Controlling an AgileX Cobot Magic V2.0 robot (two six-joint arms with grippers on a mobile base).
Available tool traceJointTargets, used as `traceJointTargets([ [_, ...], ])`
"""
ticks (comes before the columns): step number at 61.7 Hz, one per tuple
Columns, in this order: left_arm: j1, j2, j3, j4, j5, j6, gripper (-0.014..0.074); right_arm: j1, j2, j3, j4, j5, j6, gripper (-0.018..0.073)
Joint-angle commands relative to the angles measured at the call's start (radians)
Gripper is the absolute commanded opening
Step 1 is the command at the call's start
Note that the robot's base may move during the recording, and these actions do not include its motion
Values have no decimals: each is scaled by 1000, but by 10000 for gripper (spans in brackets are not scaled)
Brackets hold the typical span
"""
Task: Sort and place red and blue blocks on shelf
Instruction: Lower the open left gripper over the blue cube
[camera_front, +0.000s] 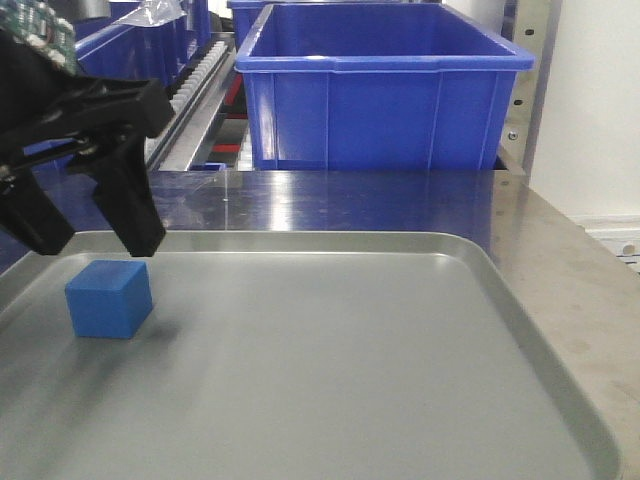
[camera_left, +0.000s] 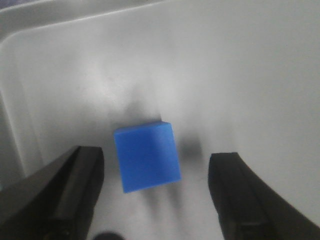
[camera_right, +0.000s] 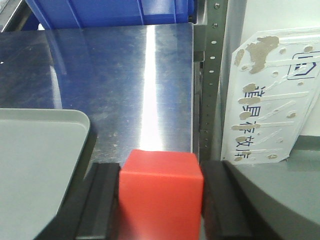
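Where the blue one lies: the small matte blue cube (camera_front: 110, 298) sits flat on the flat grey tray with rounded corners (camera_front: 520, 300), toward its left side and apart from the rim.
Left pincer: the black two-fingered left pincer (camera_front: 97, 238) hangs just above that cube, spread wide, with a finger to either side and touching nothing.
Right pincer: the right pincer (camera_right: 161, 200) is pinching the small matte red cube (camera_right: 161, 185) between its pads, with the polished steel desk (camera_right: 125, 75) ahead of it.
Shelf: a large blue plastic bin (camera_front: 380, 100) stands beyond the desk, with white roller tracks (camera_front: 200, 75) to its left.
Step in hand: most likely the grasp of the blue cube.
Doing it well: in the left wrist view the cube lies slightly askew and nearer the finger at that view's left. Centre over it, square the wrist to its faces, lower until the pads span its sides without scraping the tray, then close evenly.
Risk: a lopsided close would probably shove or twist the cube.
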Motion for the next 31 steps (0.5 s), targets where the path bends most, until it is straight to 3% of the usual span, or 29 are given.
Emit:
traceJointTargets([
  [1,-16,-16,-32,-2,-50,-16,501,-6,-2,-27,-12,-88,-7,49],
  [31,-48,27,-32,19,-85,-41,501,-6,-2,-27,-12,-88,-7,49],
])
